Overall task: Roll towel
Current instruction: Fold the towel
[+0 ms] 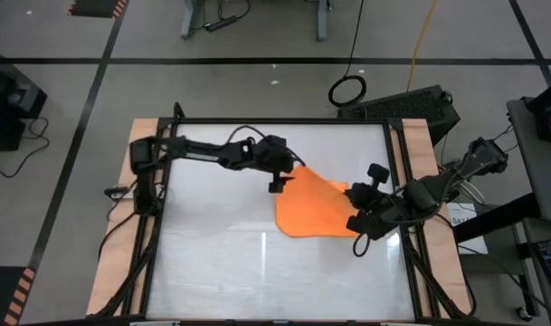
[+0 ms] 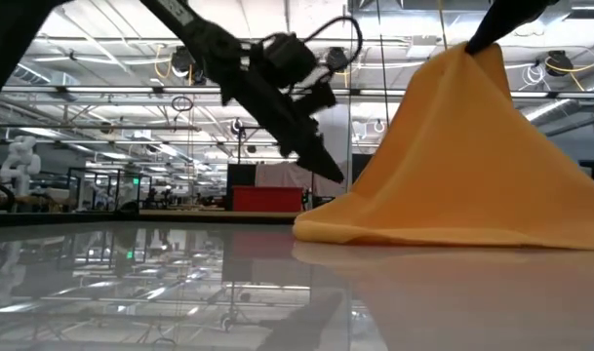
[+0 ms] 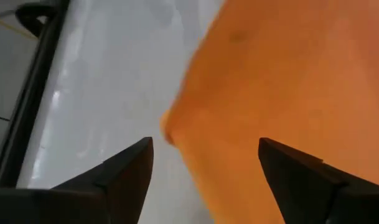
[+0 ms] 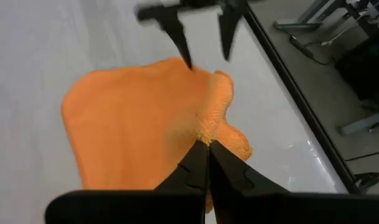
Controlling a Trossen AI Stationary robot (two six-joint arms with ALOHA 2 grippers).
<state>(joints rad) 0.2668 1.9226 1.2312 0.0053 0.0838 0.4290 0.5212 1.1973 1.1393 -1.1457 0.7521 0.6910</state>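
Low view: towel (image 2: 472, 166) cut off at right edge of frame; right gripper cut off at top edge, only dark tip shows.
Left wrist view: towel (image 3: 282, 93) blurry, runs off top and right edges.
High view: right gripper (image 1: 359, 222) covers towel's right end.

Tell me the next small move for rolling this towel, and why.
Probably close the left gripper on the towel's far corner. Its fingers stand open around that corner, while the right gripper is shut on the opposite edge and holds it lifted, so both ends could then be controlled.
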